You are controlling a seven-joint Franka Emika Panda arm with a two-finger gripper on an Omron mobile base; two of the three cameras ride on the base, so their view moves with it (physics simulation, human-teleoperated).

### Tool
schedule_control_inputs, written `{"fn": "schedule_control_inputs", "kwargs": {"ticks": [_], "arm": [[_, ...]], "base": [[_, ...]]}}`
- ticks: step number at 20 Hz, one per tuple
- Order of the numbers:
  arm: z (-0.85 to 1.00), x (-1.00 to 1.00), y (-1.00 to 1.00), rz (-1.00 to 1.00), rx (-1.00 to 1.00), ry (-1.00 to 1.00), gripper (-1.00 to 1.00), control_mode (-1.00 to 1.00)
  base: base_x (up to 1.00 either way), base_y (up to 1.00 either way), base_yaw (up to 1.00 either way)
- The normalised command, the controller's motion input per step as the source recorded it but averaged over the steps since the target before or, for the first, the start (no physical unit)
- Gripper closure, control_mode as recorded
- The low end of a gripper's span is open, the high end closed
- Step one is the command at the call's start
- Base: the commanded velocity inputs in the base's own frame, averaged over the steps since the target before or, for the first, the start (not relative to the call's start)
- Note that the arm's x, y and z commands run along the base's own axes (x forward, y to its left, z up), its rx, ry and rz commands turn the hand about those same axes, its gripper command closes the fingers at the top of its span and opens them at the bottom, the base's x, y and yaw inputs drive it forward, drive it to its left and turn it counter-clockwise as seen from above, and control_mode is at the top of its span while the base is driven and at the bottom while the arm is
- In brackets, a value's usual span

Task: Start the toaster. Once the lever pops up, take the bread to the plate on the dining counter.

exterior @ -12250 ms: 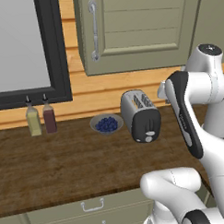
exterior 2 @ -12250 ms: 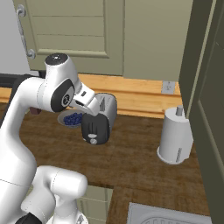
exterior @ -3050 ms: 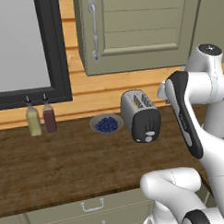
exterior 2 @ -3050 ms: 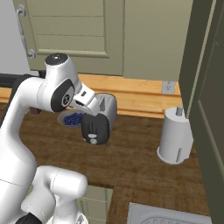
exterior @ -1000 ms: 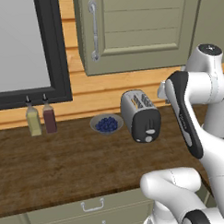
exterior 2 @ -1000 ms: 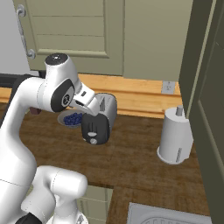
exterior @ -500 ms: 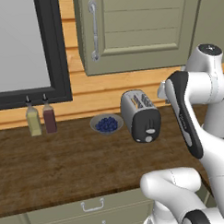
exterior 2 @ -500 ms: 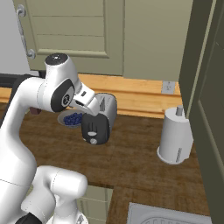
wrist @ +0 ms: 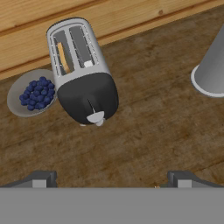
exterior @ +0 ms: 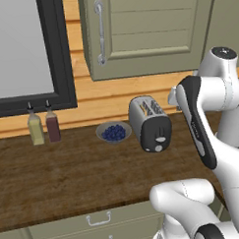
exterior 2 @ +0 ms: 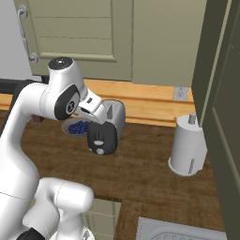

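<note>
The toaster (wrist: 81, 70) stands on the bench beside the blueberry bowl (wrist: 30, 92) with the bread (wrist: 64, 57) in one slot, and the hand (wrist: 109, 181), released and empty above, must next wait for the lever (wrist: 96, 117), which seems already pushed, to pop up.

A silver two-slot toaster (wrist: 81, 70) stands upright on the wooden worktop (wrist: 153, 127), its black end panel's lever (wrist: 95, 117) apparently down; bread (wrist: 63, 57) sits edge-up in one slot.
</note>
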Motion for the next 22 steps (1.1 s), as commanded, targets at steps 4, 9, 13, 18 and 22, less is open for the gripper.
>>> {"fn": "schedule_control_inputs", "kwargs": {"ticks": [4,9,13,18,22], "arm": [[0.0,0.0,0.0,0.0,0.0,0.0,-1.0,-1.0],[0.0,0.0,0.0,0.0,0.0,0.0,-1.0,-1.0],[0.0,0.0,0.0,0.0,0.0,0.0,-1.0,-1.0],[0.0,0.0,0.0,0.0,0.0,0.0,-1.0,-1.0],[0.0,0.0,0.0,0.0,0.0,0.0,-1.0,-1.0]], "base": [[0.0,0.0,0.0],[0.0,0.0,0.0],[0.0,0.0,0.0],[0.0,0.0,0.0],[0.0,0.0,0.0]]}}
